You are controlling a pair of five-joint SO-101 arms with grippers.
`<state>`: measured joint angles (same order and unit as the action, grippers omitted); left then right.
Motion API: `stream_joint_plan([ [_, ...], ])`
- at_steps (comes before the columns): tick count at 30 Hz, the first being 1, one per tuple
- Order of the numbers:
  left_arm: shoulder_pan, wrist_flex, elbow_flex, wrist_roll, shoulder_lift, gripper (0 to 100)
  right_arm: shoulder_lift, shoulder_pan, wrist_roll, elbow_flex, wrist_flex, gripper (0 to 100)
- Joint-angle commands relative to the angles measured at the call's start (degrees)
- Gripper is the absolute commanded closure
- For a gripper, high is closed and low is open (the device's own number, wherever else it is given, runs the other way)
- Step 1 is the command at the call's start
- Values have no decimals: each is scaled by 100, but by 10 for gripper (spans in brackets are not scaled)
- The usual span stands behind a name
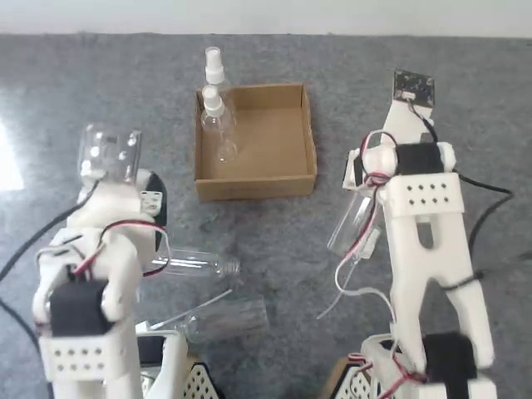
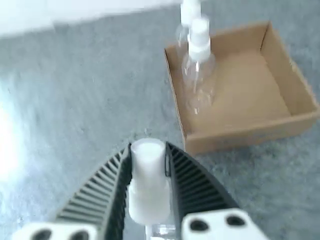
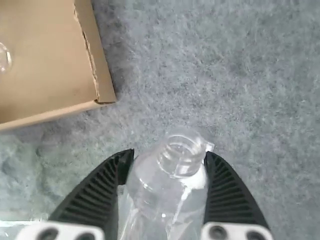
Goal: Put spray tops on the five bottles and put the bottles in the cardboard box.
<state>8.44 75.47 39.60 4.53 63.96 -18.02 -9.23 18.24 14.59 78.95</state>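
My left gripper (image 2: 148, 147) is shut on a white spray top (image 2: 147, 185). In the high view a shiny camera board rises at that gripper's end, left of the cardboard box (image 1: 253, 179). My right gripper (image 3: 169, 155) is shut on a clear bottle (image 3: 167, 195) with an open neck and no top. That bottle (image 1: 353, 220) hangs tilted, right of the box's front corner. One bottle with a spray top (image 1: 218, 125) stands inside the box at its left wall. A second topped bottle (image 1: 214, 65) stands at the back left corner; I cannot tell if it is inside.
Two clear bottles (image 1: 199, 266) (image 1: 229, 316) lie on the grey table between the arms, with a thin white tube (image 1: 195, 306) across the nearer one. Another thin tube (image 1: 345, 291) curls beside the right arm. Most of the box floor (image 2: 250, 85) is bare.
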Motion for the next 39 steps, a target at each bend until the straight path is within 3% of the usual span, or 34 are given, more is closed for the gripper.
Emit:
stream_joint_plan([
  [1,-9,-343,-163,-132,369,988,-699,-57,35,290,-549,898],
  [12,9,-1002,171,-519,413,988,-1877,-242,0,1908,-2044,894],
  [23,0,-1284,13,-1213,422,988,-2000,-497,-1108,2804,-3275,898],
  [39,-44,-1275,-1209,-2171,422,988,-2053,-497,-1169,2963,-3451,898],
])
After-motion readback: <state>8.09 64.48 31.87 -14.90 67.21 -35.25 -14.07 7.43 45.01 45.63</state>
